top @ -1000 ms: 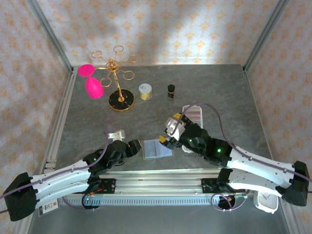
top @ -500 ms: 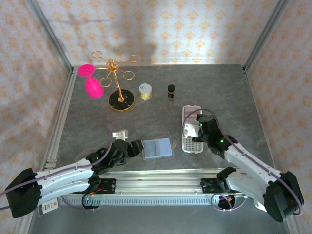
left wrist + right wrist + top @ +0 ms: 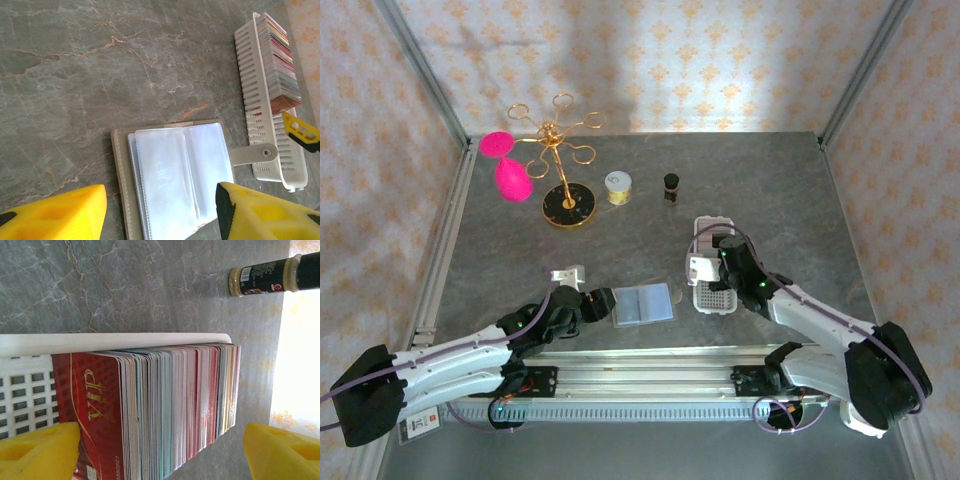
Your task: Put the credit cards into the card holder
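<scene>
right gripper point(image 3: 159, 452) gapes over multicoloured plastic credit cards point(image 3: 170, 390) in white perforated tray point(image 3: 110, 342); left gripper point(image 3: 160, 212), apart, above grey-green card holder point(image 3: 175, 170), open.

Glossy clear plastic sleeves point(image 3: 175, 185) line the matt card holder point(image 3: 118, 170) on veined stone-look table point(image 3: 100, 65).

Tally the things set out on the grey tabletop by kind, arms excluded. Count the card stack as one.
gold ring stand: 1
pink goblet on the stand: 1
small round white-topped object: 1
dark bottle: 1
white perforated tray: 1
stack of credit cards: 1
card holder: 1
Total: 7
</scene>
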Tool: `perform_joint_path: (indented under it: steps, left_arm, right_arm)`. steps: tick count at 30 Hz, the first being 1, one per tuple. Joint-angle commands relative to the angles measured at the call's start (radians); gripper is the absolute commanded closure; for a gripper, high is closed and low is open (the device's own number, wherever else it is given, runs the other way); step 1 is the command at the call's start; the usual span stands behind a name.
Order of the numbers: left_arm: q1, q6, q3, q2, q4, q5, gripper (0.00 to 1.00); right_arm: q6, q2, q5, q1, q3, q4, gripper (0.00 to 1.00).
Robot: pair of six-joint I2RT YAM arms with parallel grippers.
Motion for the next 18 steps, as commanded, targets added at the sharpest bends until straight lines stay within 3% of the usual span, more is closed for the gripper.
perform_joint_path:
  steps: [1,9,15,18]
  left_arm:
    - [0.001,0.000,-0.013,0.002,0.042,0.012,0.40]
    - [0.001,0.001,-0.012,0.003,0.026,0.022,0.43]
    - [0.000,-0.008,-0.021,0.003,0.044,0.031,0.49]
    - [0.000,-0.009,-0.019,0.003,0.041,0.033,0.51]
  right_arm:
    - [-0.008,0.015,-0.018,-0.004,0.002,0.023,0.17]
    - [-0.017,0.056,-0.020,-0.005,0.005,0.031,0.20]
    - [-0.003,0.087,-0.003,-0.003,0.039,0.000,0.37]
    - [-0.014,0.067,-0.011,-0.004,0.021,-0.022,0.50]
